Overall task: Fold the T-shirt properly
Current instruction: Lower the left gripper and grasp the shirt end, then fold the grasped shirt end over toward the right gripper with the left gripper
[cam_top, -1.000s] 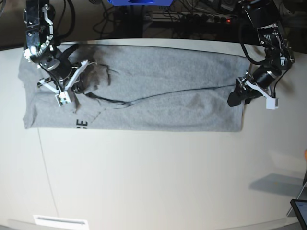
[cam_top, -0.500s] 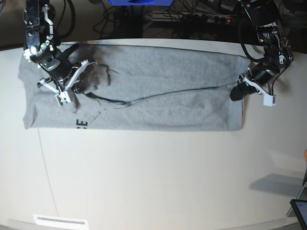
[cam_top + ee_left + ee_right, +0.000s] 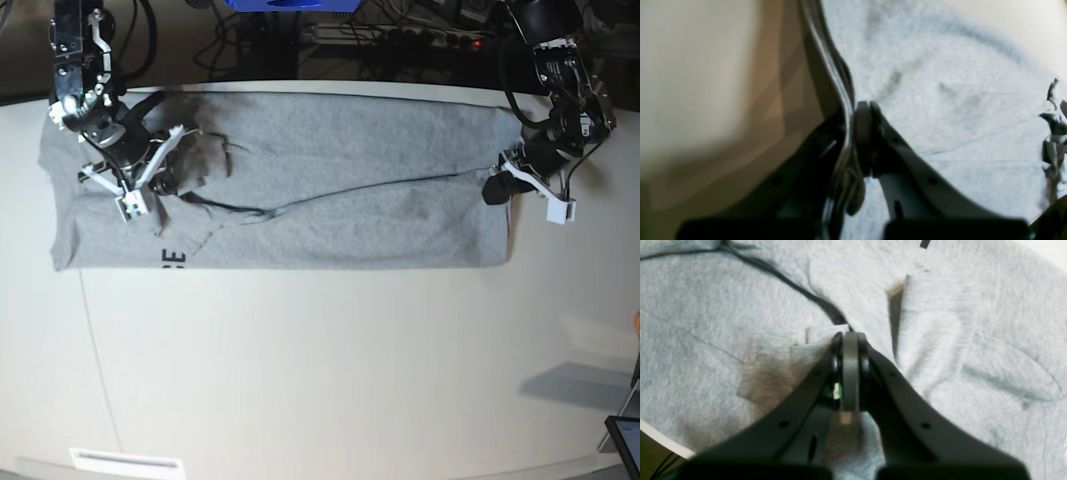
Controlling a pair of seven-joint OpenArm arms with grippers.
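Observation:
The grey T-shirt (image 3: 340, 160) lies folded into a long band across the far half of the table, with black letters (image 3: 172, 258) showing at a turned-up flap near its left front edge. My right gripper (image 3: 165, 185) is at the shirt's left part and is shut on a raised fold of the cloth (image 3: 850, 340). My left gripper (image 3: 493, 190) is at the shirt's right edge, shut on that edge (image 3: 862, 110). The shirt also shows in the left wrist view (image 3: 957, 100) and in the right wrist view (image 3: 706, 313).
The cream table (image 3: 330, 370) stretches in front of the shirt. Cables and a power strip (image 3: 400, 35) lie behind the table's far edge, beside a blue object (image 3: 290, 5). A dark device corner (image 3: 625, 440) sits at the front right. A white label (image 3: 125, 462) sits at the front left.
My left gripper has moved slightly toward the far side at the shirt's right edge, and that edge has shifted a little to the right. My right gripper has not moved.

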